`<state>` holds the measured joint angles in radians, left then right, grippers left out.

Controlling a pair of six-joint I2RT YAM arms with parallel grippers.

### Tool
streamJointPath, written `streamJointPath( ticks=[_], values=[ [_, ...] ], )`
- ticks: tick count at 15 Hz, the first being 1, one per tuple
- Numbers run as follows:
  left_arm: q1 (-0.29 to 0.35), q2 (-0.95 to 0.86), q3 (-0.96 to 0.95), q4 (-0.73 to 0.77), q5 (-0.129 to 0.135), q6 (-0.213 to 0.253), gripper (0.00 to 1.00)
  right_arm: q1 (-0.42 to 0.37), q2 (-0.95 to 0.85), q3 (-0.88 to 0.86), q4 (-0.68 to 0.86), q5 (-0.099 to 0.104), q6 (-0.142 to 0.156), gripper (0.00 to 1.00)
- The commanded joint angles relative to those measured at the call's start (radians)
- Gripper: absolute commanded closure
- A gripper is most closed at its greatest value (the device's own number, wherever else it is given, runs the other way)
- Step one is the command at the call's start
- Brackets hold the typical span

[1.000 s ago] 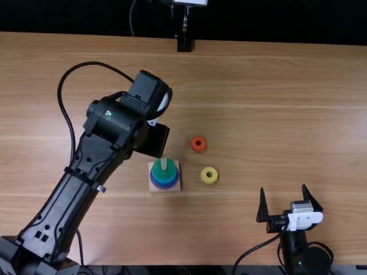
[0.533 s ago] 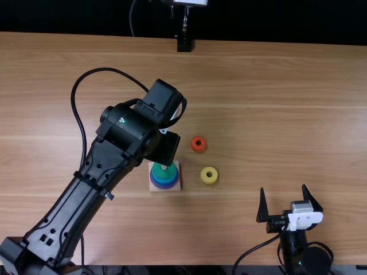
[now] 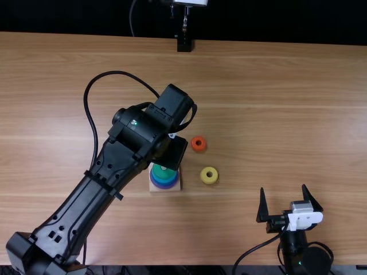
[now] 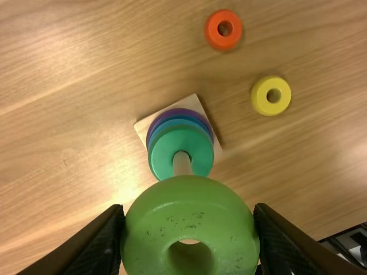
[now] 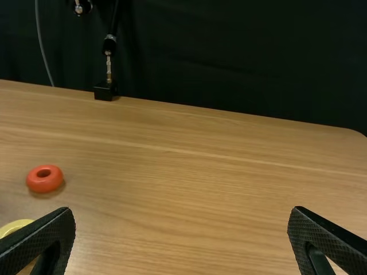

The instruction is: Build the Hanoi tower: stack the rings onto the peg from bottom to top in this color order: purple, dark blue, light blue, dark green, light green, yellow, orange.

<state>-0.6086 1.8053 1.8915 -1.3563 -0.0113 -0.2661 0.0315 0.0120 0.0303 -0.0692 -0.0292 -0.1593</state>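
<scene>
In the top view my left gripper (image 3: 172, 153) is over the far side of the ring stack, fingertips hidden. The left wrist view has this gripper (image 4: 189, 220) shut on a light green ring (image 4: 192, 220), held above the peg (image 4: 182, 165) and overlapping it. A dark green ring (image 4: 200, 150) tops the blue and purple rings on the wooden base (image 4: 142, 127). The orange ring (image 3: 198, 144) and the yellow ring (image 3: 209, 175) lie on the table right of the stack. My right gripper (image 3: 283, 188) stands open and away from the rings; in the right wrist view this gripper (image 5: 181, 213) holds nothing.
The wooden table (image 3: 275, 103) extends around the rings. A black stand (image 3: 184, 43) is at its far edge, before a dark curtain. The left arm's cable loops over the table's left part.
The left arm has moved right and slightly toward the near edge in the top view, covering more of the stack's far side. The right arm and the loose rings have stayed still.
</scene>
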Motion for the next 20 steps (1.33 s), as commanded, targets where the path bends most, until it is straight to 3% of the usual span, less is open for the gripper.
streamJointPath(
  ticks=[1, 17, 18, 20],
  values=[
    [-0.005, 0.012, 0.009, 0.000, 0.006, -0.003, 1.00, -0.010, -0.012, -0.015, 0.002, 0.007, -0.003, 0.00],
    [0.006, 0.035, -0.054, 0.009, 0.008, 0.001, 1.00, -0.010, -0.012, -0.015, 0.002, 0.007, -0.003, 0.00],
    [0.006, 0.035, -0.065, 0.013, 0.006, 0.005, 0.94, -0.010, -0.012, -0.015, 0.000, 0.007, -0.003, 0.00],
    [0.007, 0.037, -0.068, 0.016, 0.006, 0.005, 0.20, -0.008, -0.012, -0.015, 0.002, 0.007, -0.003, 0.00]
  ],
)
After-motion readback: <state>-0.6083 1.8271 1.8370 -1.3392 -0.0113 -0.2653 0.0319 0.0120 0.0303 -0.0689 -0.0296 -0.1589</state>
